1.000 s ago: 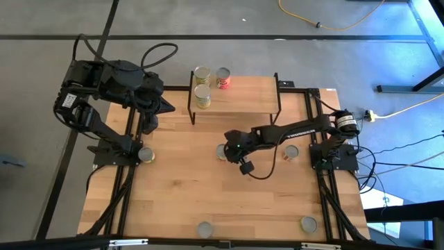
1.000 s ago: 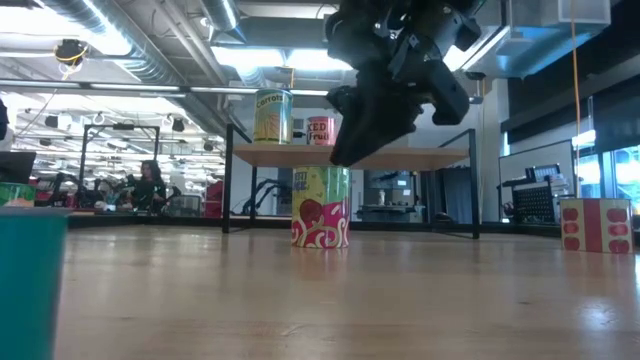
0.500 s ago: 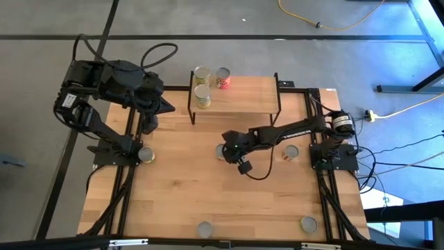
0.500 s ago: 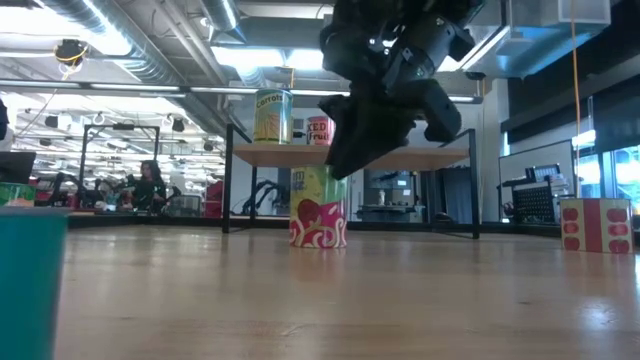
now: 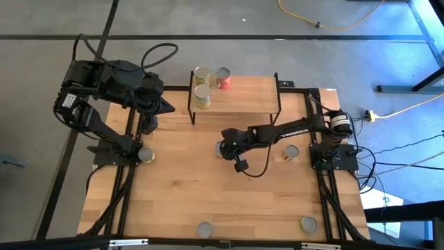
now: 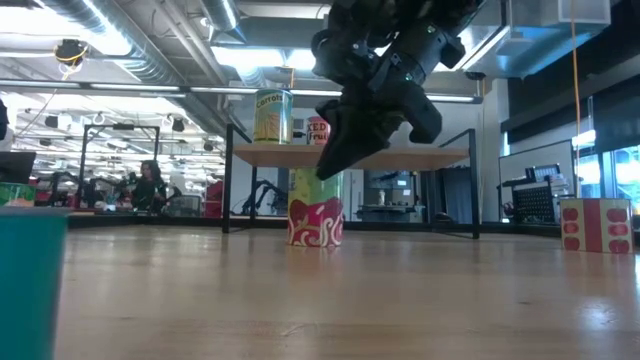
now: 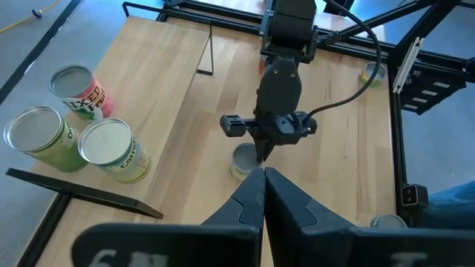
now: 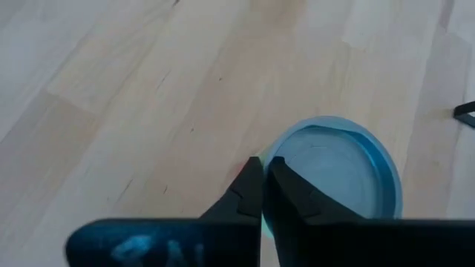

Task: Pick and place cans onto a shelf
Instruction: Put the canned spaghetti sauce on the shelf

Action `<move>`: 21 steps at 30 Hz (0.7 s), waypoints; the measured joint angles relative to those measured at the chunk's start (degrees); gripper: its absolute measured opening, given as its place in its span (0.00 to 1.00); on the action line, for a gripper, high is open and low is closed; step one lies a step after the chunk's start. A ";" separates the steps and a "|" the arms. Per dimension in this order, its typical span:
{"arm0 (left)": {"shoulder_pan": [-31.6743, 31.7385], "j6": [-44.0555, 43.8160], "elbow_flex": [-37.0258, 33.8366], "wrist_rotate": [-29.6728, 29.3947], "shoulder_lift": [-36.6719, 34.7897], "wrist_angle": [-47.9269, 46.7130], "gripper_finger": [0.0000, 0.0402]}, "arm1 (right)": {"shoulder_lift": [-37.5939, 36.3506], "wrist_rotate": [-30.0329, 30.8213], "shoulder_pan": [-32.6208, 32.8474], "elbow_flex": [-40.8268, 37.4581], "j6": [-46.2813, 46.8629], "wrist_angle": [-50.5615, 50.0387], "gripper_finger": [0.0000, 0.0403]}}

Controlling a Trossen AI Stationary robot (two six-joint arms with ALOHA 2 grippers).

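A can with a silver top and a yellow-green and red label [image 6: 316, 208] stands upright on the table's middle, in front of the shelf [image 5: 239, 97]; it also shows in the high view [image 5: 219, 149]. My right gripper [image 8: 263, 162] is shut, tipped down, with its tips at the rim of that can's top [image 8: 334, 174]. Three cans [image 5: 202, 74] [image 5: 223, 77] [image 5: 202, 96] stand on the shelf's left end. My left gripper [image 7: 263, 174] is shut and empty, held above the table's far left, beside the shelf. My right gripper's shut fingertips [image 8: 252, 174] stand at the edge of the can's silver top [image 8: 286, 159], coming from above at a slant from the table's right. I cannot tell whether they touch it. The can stands upright on the table.
More cans stand on the table: one at the left by the left arm's base [image 5: 146, 154], one at the right [image 5: 291, 151], and two near the front edge [image 5: 204, 228] [image 5: 308, 223]. A teal can [image 6: 30, 285] is close to the low camera.
My right gripper has gone toward the table's left, over the can in the middle, and a little down; its fingers have closed.
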 joint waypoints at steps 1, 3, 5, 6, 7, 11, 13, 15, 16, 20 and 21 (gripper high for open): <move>0.02 0.00 -0.02 0.00 0.00 0.00 0.00 | 0.00 -0.02 -0.02 0.31 0.14 -0.18 0.02; 0.02 0.22 0.00 0.00 0.00 0.00 0.00 | 0.20 -0.02 0.02 1.62 1.21 -1.75 0.02; 0.02 0.28 0.00 0.00 0.00 0.00 0.00 | 0.43 -0.30 0.20 3.22 1.62 -3.91 0.02; 0.02 0.28 -0.02 0.02 0.00 0.00 0.00 | 0.52 -0.60 0.23 4.06 2.16 -4.95 0.02; 0.02 0.30 0.00 0.00 0.00 0.00 0.00 | 0.60 -1.07 0.28 4.92 2.88 -5.95 0.02; 0.02 0.39 0.00 0.00 0.00 0.00 0.00 | 0.52 -1.27 0.63 9.47 2.93 -8.91 0.02; 0.02 0.40 -0.02 0.00 0.00 0.00 0.00 | 0.52 -1.35 0.74 11.35 2.93 -11.62 0.02; 0.02 0.42 0.00 0.00 0.00 0.00 0.00 | 0.52 -1.46 0.89 13.97 2.91 -14.98 0.02; 0.02 0.42 0.00 0.00 0.00 0.00 0.00 | 0.51 -1.49 0.92 15.47 2.89 -16.27 0.02; 0.02 0.42 0.00 0.01 0.00 0.00 0.00 | 0.46 -1.53 0.92 21.13 2.99 -23.40 0.02; 0.02 0.42 -0.02 0.00 0.00 0.00 0.00 | 0.46 -1.53 0.92 22.80 2.99 -25.10 0.02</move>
